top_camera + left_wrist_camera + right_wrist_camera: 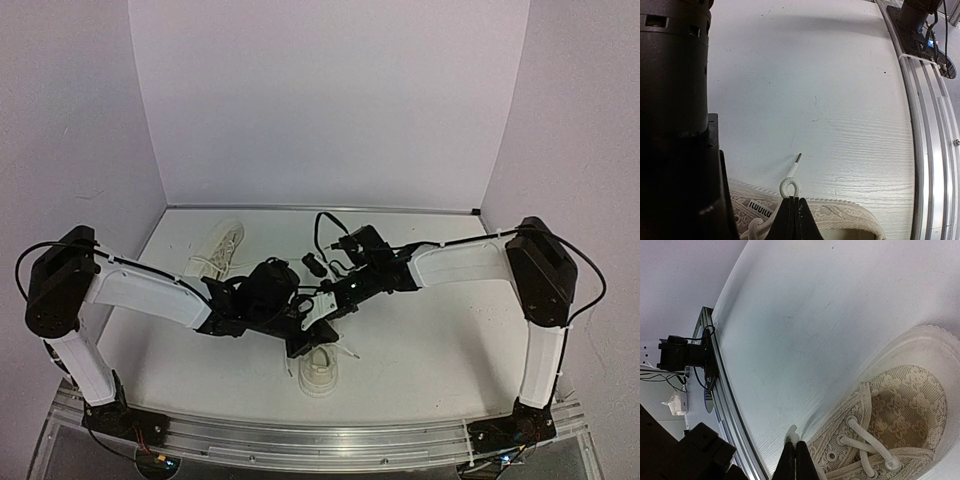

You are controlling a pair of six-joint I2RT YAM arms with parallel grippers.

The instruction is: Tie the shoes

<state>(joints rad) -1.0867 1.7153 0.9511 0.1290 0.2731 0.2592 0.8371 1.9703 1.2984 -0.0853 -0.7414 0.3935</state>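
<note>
Two cream shoes show in the top view. One shoe [215, 250] lies at the back left, the other shoe [320, 368] sits near the front middle. Both grippers meet just above the near one. My left gripper [794, 201] is shut on a small loop of white lace [790, 188]. The lace's tipped end [797, 161] points away over the table, with the shoe [845, 216] below the jaws. My right gripper [796, 446] is shut on a bit of lace [792, 432] beside the shoe's eyelets [890, 435]. From above, the left gripper [305, 340] and right gripper [335, 308] sit close together.
The aluminium rail [320, 435] runs along the table's near edge, also visible as a rail [932, 130] in the left wrist view. Pale walls [330, 100] close the back and sides. The other arm's black body [672, 125] fills the left of the left wrist view.
</note>
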